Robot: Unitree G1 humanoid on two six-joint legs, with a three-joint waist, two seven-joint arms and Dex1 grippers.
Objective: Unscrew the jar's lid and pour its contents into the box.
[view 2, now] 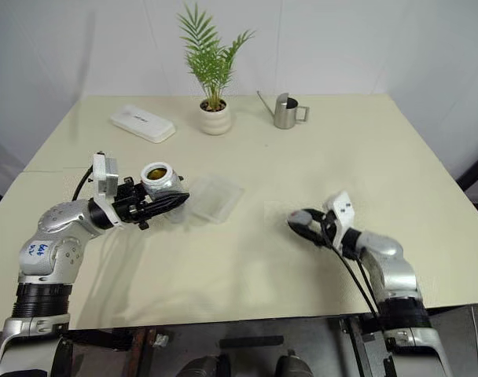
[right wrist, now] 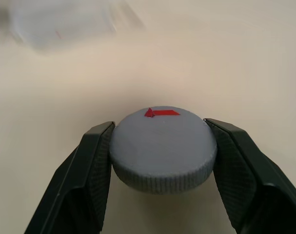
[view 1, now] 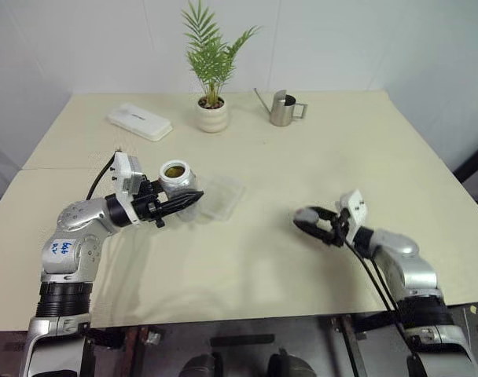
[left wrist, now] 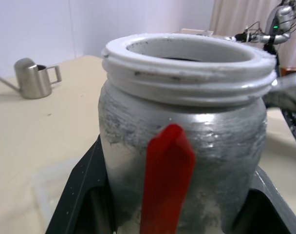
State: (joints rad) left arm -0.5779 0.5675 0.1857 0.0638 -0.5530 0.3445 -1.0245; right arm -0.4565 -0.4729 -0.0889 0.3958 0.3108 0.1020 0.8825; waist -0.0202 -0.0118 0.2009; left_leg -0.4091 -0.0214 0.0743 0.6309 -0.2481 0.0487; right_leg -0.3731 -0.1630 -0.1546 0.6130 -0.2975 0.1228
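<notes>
From the head views, the left gripper (view 1: 184,202) has its fingers clamped on the open jar (view 1: 177,178), held above the table (view 1: 302,173) just beside the clear box (view 1: 221,196), which looks empty.

The left wrist view shows a stiff, probably light jar best held by its body, something dark inside; the right wrist view shows the right gripper (right wrist: 162,161) with its fingers clamped on the ridged lid (right wrist: 162,146).

The right gripper (right wrist: 162,161) has its two black ribbed fingers (right wrist: 97,165) clamped against opposite sides of the round flat grey lid (right wrist: 162,146), which has a ridged rim and a small red arrow-shaped mark on its top face. The lid sits just above the pale cream desk (right wrist: 226,58). Farther off on the desk lies a blurred clear plastic box (right wrist: 60,24).
</notes>
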